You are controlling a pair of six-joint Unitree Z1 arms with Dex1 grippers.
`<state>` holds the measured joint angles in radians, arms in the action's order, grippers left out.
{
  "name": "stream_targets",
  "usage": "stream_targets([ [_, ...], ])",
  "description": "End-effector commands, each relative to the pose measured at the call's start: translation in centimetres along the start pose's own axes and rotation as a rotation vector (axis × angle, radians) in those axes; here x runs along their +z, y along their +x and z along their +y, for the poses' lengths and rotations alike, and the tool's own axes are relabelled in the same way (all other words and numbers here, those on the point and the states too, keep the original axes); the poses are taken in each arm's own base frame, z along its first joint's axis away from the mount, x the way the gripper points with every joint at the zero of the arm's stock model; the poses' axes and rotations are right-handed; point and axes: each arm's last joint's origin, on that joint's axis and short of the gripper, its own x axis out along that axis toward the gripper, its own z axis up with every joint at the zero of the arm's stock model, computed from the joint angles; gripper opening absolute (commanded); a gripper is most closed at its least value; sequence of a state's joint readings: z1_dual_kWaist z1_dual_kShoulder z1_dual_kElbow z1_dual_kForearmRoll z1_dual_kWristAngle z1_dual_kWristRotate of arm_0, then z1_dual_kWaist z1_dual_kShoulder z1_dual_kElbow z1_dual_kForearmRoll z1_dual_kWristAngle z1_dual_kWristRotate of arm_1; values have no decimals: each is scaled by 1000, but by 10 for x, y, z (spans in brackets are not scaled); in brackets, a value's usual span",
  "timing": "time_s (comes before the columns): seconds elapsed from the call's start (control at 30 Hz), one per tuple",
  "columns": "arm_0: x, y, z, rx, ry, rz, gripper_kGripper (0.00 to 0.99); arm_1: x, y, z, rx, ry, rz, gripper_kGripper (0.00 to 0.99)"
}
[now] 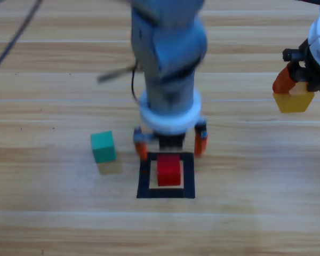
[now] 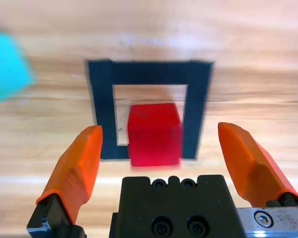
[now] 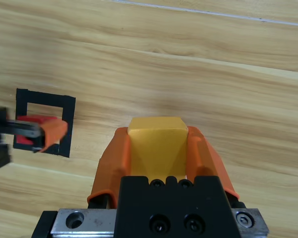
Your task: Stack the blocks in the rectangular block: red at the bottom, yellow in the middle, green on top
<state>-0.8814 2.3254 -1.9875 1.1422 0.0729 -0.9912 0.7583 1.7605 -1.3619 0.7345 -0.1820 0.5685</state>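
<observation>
red matte cube [image 1: 169,170] sits inside the black tape square [image 1: 144,178], my left gripper [image 1: 171,142] spread wide above it. my right gripper [image 1: 293,84] clamps the yellow cube [image 1: 294,101], well off right.

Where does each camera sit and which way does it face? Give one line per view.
High view: fixed above the table, looking down; both arms show, with the left pincer open at the tape square.
Left wrist view: looks along its open jaws at the red cube inside the square.
Right wrist view: looks along its own jaws, shut on the yellow cube.
All three share the red cube and square.
</observation>
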Motion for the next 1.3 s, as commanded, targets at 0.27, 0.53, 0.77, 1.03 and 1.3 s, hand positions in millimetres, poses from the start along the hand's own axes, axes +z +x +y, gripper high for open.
stream_targets([
  [0.27, -29, -192, 100, -107, -85, -402, 979, -13, 7, 35, -61, 6, 107, 66],
  [0.53, -69, -205, 177, -49, -10, -606, 977, -13, 37, 98, -49, 14, 218, 66],
  [0.77, -125, -205, 268, -147, 124, -800, 977, -12, 50, 144, -32, -22, 235, 66],
  [1.03, -130, -193, 270, -156, 149, -746, 990, -19, 77, 166, -55, -57, 241, 66],
  [1.3, -133, -180, 273, -142, 154, -711, 990, -25, 90, 180, -57, -75, 240, 66],
])
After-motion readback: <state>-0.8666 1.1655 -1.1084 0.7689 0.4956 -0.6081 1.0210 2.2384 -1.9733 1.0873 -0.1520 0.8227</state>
